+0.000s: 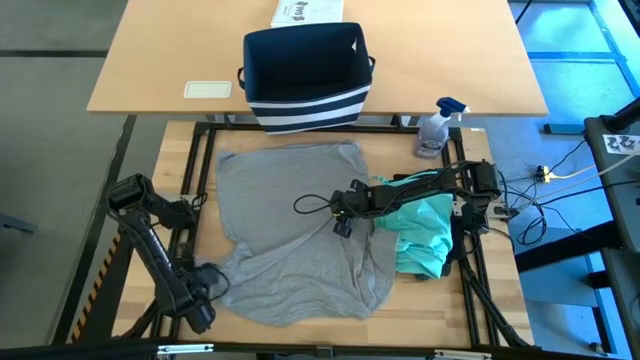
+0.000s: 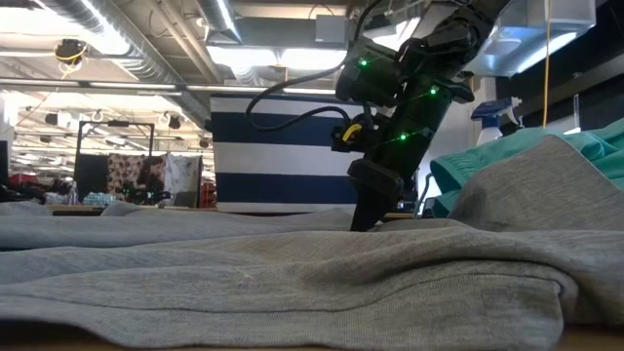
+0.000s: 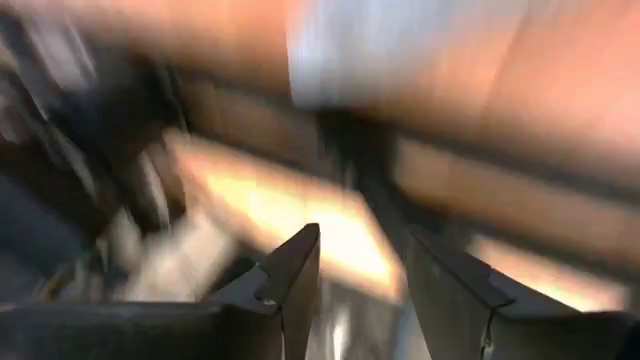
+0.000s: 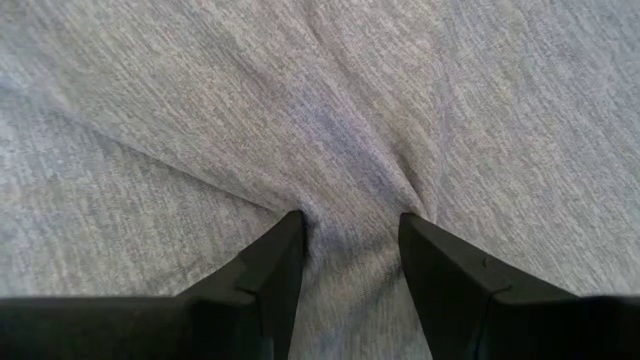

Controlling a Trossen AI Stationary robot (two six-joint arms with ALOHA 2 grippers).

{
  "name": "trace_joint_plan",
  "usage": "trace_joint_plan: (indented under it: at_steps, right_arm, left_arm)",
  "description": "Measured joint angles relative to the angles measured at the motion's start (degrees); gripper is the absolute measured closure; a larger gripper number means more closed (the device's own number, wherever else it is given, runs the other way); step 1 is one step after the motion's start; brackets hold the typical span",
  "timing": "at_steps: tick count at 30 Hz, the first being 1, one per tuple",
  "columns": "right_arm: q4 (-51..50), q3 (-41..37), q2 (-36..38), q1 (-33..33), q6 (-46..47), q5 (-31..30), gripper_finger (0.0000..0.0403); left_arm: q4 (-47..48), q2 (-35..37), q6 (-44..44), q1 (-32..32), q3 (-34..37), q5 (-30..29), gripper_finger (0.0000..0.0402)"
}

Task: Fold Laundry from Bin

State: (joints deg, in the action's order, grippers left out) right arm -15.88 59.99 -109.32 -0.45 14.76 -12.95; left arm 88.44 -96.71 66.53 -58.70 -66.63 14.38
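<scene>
A grey T-shirt (image 1: 290, 235) lies spread flat on the wooden table, filling its middle. A teal piece (image 1: 425, 235) lies bunched at the shirt's right edge, partly under my right arm. My right gripper (image 1: 340, 218) reaches in from the right and stands on the shirt's middle, part open on grey cloth (image 4: 350, 215). My left gripper (image 1: 212, 283) hovers by the shirt's near left corner; in its blurred wrist view its fingers (image 3: 295, 265) stand apart, open, with nothing plainly between them. The navy bin (image 1: 305, 70) with white stripes stands on the far table. My right gripper rests on the grey T-shirt (image 4: 352, 235) with its two fingers apart, near the shirt's middle. The fingers slant down from the table's right side. Creases run by the fingers, and the shirt around it lies on the table (image 2: 292, 263).
A spray bottle (image 1: 437, 128) stands at the table's far right corner. A white printed box (image 1: 305, 12) and a pale card (image 1: 208, 89) lie on the far table beside the bin. Cables (image 1: 545, 175) trail off the right edge.
</scene>
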Motion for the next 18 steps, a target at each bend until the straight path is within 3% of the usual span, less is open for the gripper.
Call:
trace_joint_plan:
  at_steps: [3, 5, 18]
  right_arm:
    - [0.0, 0.0, -0.02, 0.0, 0.06, 0.06, 0.0233]
    - [0.0, 0.0, -0.02, 0.0, 0.07, 0.08, 0.0233]
    - [0.9, -0.09, -0.04, 0.0, 0.0, 0.55, 0.0233]
  left_arm:
    - [-3.56, 0.01, -0.28, 0.67, -1.52, -13.69, 0.0258]
    - [-6.35, 0.02, -3.81, 1.05, -1.69, -17.27, 0.0258]
    - [-15.05, 1.71, -18.68, 5.15, 4.26, -16.6, 0.0258]
